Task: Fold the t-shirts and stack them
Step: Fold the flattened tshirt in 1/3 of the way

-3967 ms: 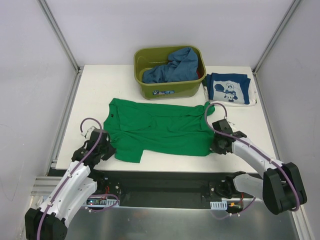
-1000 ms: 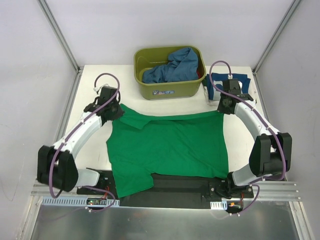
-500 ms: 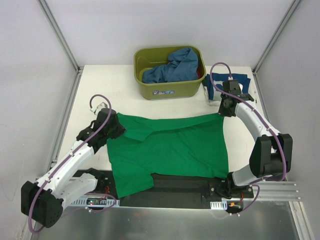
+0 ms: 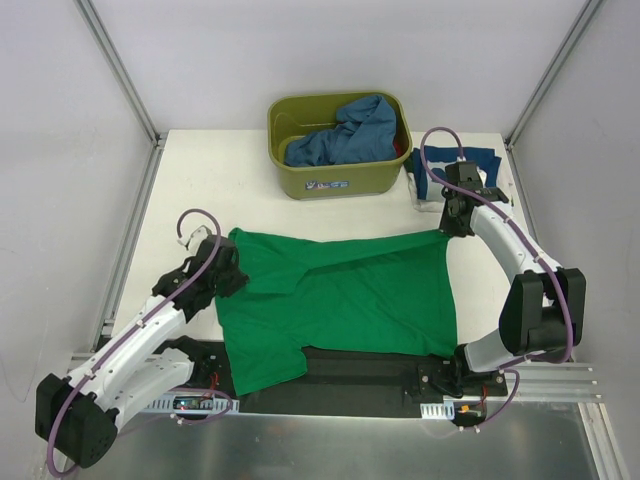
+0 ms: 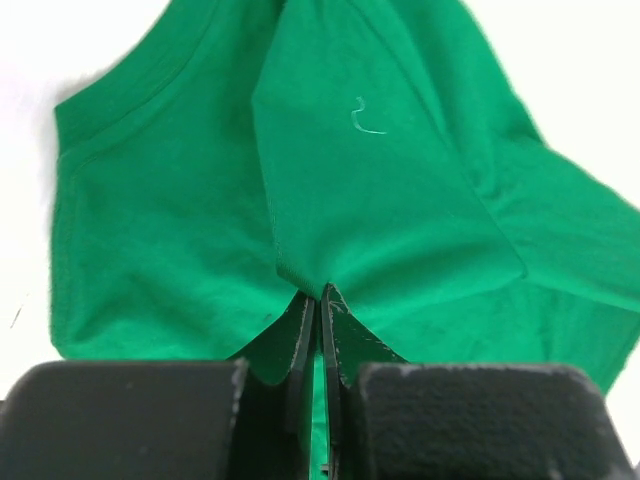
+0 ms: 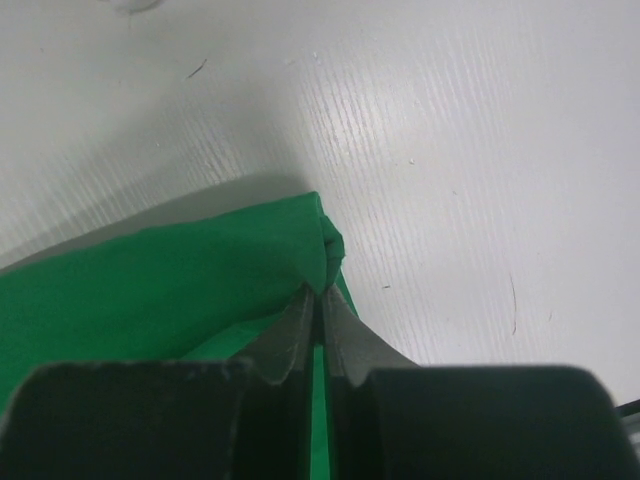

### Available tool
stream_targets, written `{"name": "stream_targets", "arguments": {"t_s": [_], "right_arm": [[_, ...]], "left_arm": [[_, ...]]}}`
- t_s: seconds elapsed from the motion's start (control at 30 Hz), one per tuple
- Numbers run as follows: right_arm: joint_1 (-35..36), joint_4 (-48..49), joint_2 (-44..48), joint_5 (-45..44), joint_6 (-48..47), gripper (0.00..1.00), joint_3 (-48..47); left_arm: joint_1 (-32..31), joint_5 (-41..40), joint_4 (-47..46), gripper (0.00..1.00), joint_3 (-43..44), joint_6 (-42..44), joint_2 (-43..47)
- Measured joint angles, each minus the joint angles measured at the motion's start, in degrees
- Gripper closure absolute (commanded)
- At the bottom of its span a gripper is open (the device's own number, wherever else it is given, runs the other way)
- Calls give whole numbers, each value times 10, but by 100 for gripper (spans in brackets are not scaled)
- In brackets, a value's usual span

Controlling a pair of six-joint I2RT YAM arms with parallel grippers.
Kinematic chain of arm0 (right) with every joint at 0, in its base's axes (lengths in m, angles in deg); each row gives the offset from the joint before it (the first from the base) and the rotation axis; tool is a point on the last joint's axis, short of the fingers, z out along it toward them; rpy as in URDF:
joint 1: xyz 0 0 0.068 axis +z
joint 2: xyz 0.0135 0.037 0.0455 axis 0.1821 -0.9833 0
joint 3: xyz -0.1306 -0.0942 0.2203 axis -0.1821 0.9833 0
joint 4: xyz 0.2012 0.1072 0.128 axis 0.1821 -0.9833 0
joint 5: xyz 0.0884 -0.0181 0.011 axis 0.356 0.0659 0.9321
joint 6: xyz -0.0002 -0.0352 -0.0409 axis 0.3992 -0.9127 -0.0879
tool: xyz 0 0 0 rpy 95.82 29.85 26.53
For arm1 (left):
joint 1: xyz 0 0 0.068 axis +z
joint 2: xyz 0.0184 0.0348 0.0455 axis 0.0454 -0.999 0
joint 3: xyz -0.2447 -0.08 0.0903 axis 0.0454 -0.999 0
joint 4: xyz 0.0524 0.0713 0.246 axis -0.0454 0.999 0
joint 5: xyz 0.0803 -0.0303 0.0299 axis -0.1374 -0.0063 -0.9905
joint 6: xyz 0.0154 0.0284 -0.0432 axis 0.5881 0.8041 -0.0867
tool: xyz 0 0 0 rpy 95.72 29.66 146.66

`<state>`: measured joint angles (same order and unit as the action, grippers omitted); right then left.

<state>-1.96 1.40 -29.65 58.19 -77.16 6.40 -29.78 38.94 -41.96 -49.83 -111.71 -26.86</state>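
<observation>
From above the plain bright green cloth t-shirt lies spread on the white counter, its near hem seemingly past the edge; the wrist views show the left claw and right claw each pinching its fabric, the right at a corner.

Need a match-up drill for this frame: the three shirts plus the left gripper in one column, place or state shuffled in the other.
Column A
1. green t-shirt
2. mid-blue t-shirt
3. navy printed t-shirt
4. left gripper

Column B
a. bundled inside the olive tub
b. shut on a pinch of green cloth
c. lying on the table, right of the tub
d. spread out over the table's near half

Pairs: 1-d, 2-a, 3-c, 4-b
</observation>
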Motion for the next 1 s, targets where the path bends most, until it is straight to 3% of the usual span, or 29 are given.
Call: {"name": "stream_targets", "arguments": {"t_s": [0.1, 0.17, 0.23, 0.27, 0.3, 0.4, 0.47, 0.5, 0.6, 0.7, 1.0], "right_arm": [[0, -11, 0, 0, 1, 90, 0], [0, -12, 1, 0, 3, 85, 7], [0, -14, 4, -1, 7, 66, 27], [0, -17, 5, -3, 9, 55, 38], [-1, -21, 6, -5, 13, 38, 49], [-1, -37, 6, -14, 16, 18, 73], [-1, -47, 6, -18, 21, 7, 76], [0, -49, 7, -19, 20, 3, 76], [5, -49, 22, -12, 18, 3, 76], [20, -36, 45, 21, 16, 3, 76], [40, 49, 21, 166, 16, 3, 75]], "left_arm": [[0, 4, 5, 91, -20, -3, 0], [0, 10, 8, 74, -32, -4, 0], [0, 13, 13, 61, -44, -5, 1], [0, 14, 15, 48, -48, -7, 2], [0, 15, 18, 44, -54, -7, 3], [0, 24, 31, 27, -63, -7, 12], [0, 30, 39, 21, -63, -3, 23], [0, 30, 40, 12, -63, 0, 31], [0, 29, 43, 1, -52, 11, 41], [0, 23, 46, 1, -16, 24, 19], [20, 57, -47, 1, 118, 95, -226]]}}
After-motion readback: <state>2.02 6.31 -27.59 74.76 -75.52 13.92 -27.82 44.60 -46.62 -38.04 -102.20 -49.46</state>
